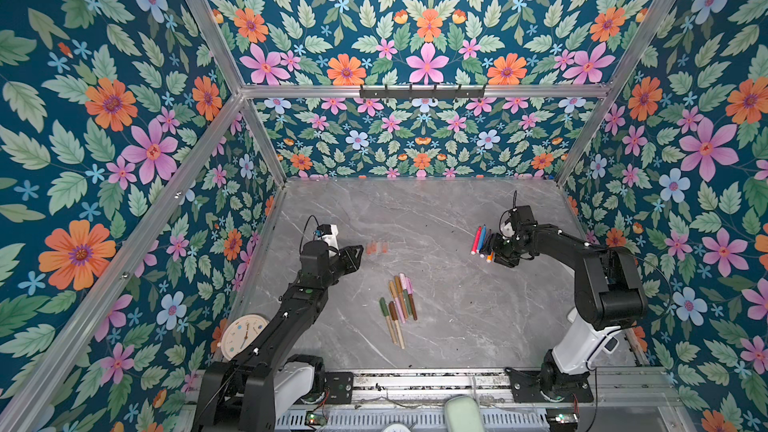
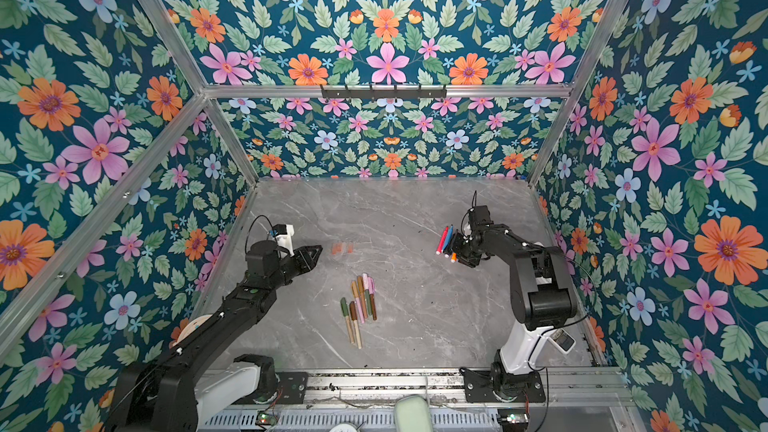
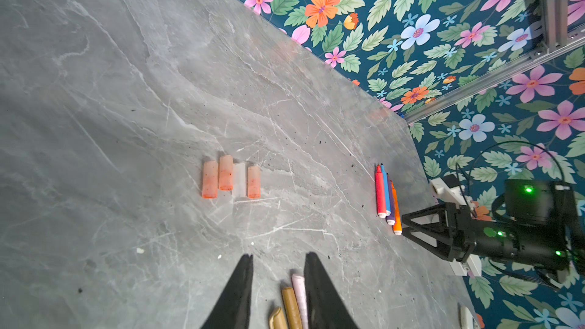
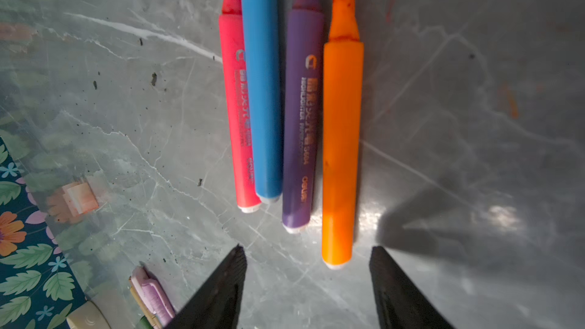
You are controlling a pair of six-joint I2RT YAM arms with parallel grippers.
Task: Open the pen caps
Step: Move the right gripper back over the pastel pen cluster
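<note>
Muted pens [image 1: 400, 299], caps [image 3: 299, 294] still on, probably light, stiff, slick: lying beneath the part-open, empty left gripper [image 3: 280, 255], best pinched at cap and barrel; uncapped bright pens [image 4: 300, 121] lie just ahead of the part-open, empty right gripper [image 4: 307, 247].

Table [image 1: 415, 209]: I have three groups on it, well apart
Loose caps [image 1: 377, 247]: four side by side in a row, left of centre, behind the pen bunch
Capped pens [image 1: 397, 309]: bunched lengthwise at the middle, closer to the front
Uncapped highlighters [image 1: 482, 241]: four side by side on the right, tips pointing rearward
Left gripper [image 1: 358, 252]: I see it just left of the caps, not touching
Right gripper [image 1: 495, 250]: just right of the highlighters, by their butt ends
Clock [image 1: 243, 334]: at the left edge, toward the front
</note>
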